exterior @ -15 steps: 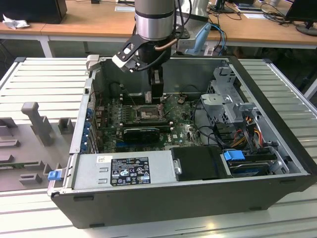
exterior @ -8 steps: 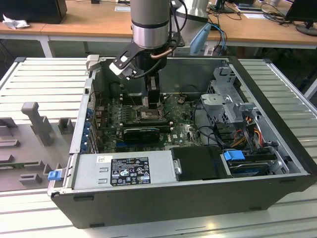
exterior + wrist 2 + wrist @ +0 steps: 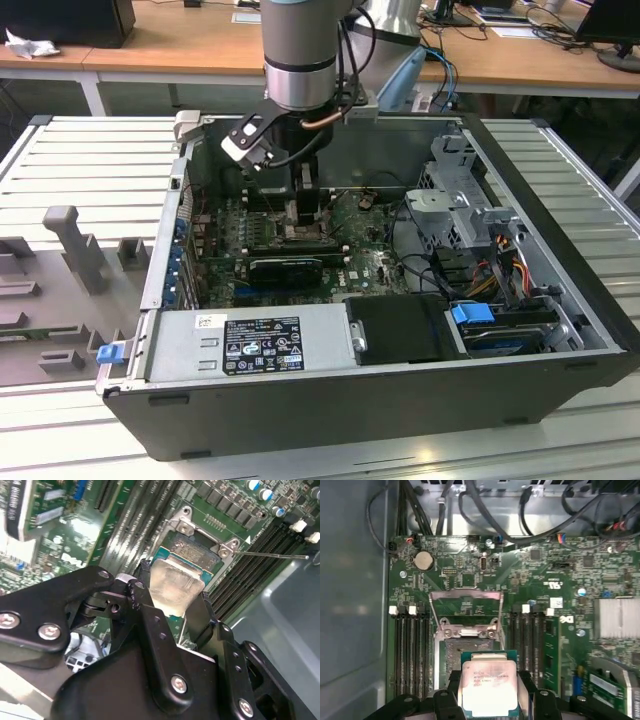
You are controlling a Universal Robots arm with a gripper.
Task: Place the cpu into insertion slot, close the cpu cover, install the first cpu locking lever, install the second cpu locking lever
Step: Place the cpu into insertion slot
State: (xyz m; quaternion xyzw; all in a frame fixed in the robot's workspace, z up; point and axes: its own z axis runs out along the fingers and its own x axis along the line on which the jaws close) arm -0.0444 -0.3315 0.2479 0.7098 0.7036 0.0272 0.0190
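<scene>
First wrist view gives me the cpu [image 3: 487, 687] pinched by the gripper [image 3: 488, 700], jaws clamped on its edges, hanging partly over the insertion slot [image 3: 462, 652] — cpu cover [image 3: 465, 595] raised. I'd square it up and lower flat — no tilt.

The square dark socket [image 3: 452, 652] lies open on top. The silver metal frame cover [image 3: 465, 596] stands up at one edge. Long black memory slots [image 3: 412, 655] crowd two sides. Black cables [image 3: 407, 510] hang further off.

Open computer case [image 3: 350, 410], grey power supply [image 3: 250, 345]
</scene>
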